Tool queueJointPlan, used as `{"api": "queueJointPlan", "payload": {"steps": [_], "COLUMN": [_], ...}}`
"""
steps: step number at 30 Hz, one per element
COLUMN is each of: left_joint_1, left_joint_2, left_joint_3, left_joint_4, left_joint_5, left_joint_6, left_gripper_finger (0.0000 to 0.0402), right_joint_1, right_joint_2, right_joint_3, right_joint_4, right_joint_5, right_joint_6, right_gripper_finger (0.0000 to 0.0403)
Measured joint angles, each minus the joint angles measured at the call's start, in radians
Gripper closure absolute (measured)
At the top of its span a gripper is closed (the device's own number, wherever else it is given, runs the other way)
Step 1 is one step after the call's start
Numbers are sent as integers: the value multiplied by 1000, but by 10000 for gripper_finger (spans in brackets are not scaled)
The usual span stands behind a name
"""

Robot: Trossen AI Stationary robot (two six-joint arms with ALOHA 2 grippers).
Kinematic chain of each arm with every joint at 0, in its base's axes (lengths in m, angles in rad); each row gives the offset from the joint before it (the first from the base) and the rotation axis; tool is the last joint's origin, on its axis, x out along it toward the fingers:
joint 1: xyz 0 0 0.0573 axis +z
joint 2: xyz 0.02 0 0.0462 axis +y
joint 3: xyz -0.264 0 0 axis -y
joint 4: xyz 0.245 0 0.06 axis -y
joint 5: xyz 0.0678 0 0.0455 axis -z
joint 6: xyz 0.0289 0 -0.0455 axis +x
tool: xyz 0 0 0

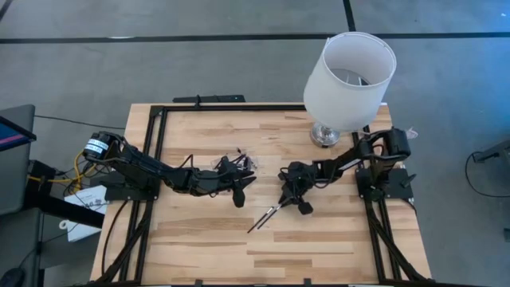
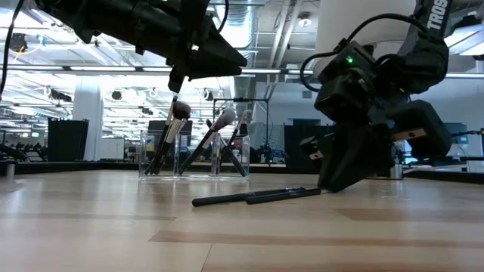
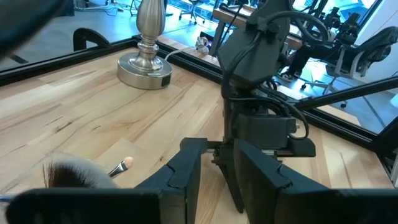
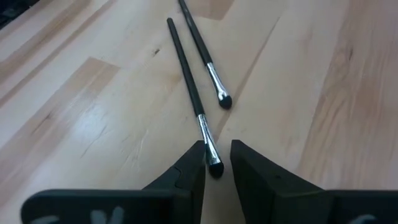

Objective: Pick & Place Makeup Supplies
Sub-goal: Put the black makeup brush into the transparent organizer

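Now right tool (image 4: 217, 163) straddles brush (image 4: 189, 87) (tip only).

Open-plan lab (exposed ceiling ducts (image 2: 287, 30)), office chairs (image 3: 367, 53)

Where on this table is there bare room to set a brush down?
Bare wood lies along the table's near edge and in the far-left corner. The middle is crowded: left gripper over the organizer, right gripper at two brushes, lamp far right.
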Motion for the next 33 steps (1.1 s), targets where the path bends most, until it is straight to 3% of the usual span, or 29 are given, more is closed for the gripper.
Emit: {"api": "queueJointPlan", "payload": {"steps": [33], "left_joint_1": [0], "left_joint_2": [0], "left_joint_3": [0], "left_joint_4": [1], "left_joint_5": [0], "left_joint_6": [3], "left_gripper_finger": [308], "right_joint_1": [89], "right_joint_2": [13], "right_joint_3": [0], "right_joint_4": [171], "right_joint_5": [35], "right_joint_6": [-59], "right_gripper_finger": [330]}}
